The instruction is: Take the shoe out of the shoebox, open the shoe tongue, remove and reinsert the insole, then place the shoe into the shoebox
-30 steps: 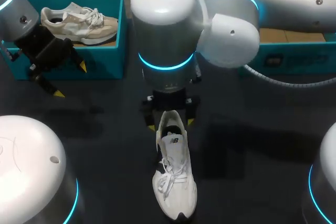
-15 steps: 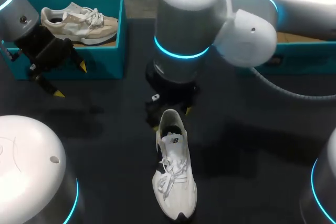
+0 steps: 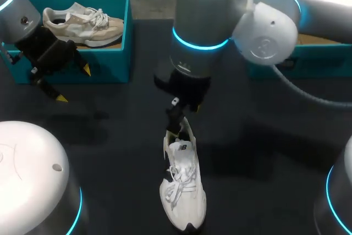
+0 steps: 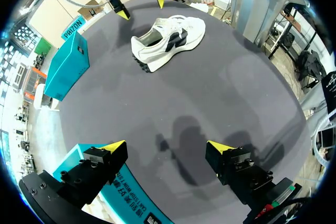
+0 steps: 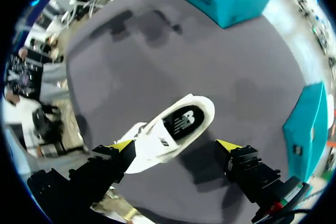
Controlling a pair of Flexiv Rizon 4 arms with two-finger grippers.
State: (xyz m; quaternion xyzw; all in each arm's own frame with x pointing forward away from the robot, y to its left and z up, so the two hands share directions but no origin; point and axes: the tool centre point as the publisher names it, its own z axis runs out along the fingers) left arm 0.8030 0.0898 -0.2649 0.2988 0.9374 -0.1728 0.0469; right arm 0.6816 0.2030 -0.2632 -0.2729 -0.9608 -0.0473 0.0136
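Hovering over the white shoe [image 3: 183, 186], right claw [image 5: 176, 145] gapes.

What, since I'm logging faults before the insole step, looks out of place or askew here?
Nothing stands out: the white sneaker sits upright on the dark table, and the beige sneaker rests inside the open teal shoebox.

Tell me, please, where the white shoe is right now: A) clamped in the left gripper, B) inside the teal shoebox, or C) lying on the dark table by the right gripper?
C: the white shoe lies on the table, with the open right gripper at its heel end.
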